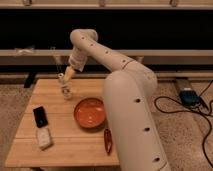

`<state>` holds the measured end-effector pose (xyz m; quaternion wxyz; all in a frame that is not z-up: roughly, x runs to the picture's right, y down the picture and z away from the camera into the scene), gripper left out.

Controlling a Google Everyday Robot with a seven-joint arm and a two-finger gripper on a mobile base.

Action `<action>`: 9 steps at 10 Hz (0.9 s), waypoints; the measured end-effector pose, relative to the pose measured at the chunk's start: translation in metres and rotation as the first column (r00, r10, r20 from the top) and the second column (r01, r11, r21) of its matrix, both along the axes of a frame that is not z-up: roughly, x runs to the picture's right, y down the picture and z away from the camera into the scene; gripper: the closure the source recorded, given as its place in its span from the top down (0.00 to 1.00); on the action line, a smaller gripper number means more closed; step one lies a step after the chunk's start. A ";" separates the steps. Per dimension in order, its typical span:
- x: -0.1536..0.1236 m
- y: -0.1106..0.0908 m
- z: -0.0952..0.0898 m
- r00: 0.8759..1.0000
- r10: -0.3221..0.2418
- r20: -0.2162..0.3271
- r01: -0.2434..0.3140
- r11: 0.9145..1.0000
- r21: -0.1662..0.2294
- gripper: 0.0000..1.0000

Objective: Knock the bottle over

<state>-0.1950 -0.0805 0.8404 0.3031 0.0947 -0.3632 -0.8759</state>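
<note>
1. Pale, translucent bottle (65, 90) stands upright on the wooden surface (70, 146), just behind the orange bowl (90, 113) and to its left as seen.
2. Tool (67, 75) hangs just to the right of the bottle's cap, beyond the bowl's far-left rim. Whether it is spread or pressed together cannot be told.
3. Slim and probably light, the bottle should tip easily. A sideways push high up near the cap looks better than a grasp.

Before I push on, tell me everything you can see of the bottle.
The bottle is small, slim and pale, seemingly translucent plastic, with a whitish top. It stands roughly upright, not yet knocked over, near the far left of the wooden table, behind and left of the orange bowl and apart from it. The tool hangs right at its top; contact cannot be told.
</note>
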 end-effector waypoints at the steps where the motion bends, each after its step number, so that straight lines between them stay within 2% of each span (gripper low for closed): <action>1: -0.007 0.002 -0.003 1.000 -0.016 0.015 0.016 1.000 0.006 0.80; 9: -0.062 0.011 -0.010 0.988 -0.111 0.103 0.109 0.994 0.019 0.80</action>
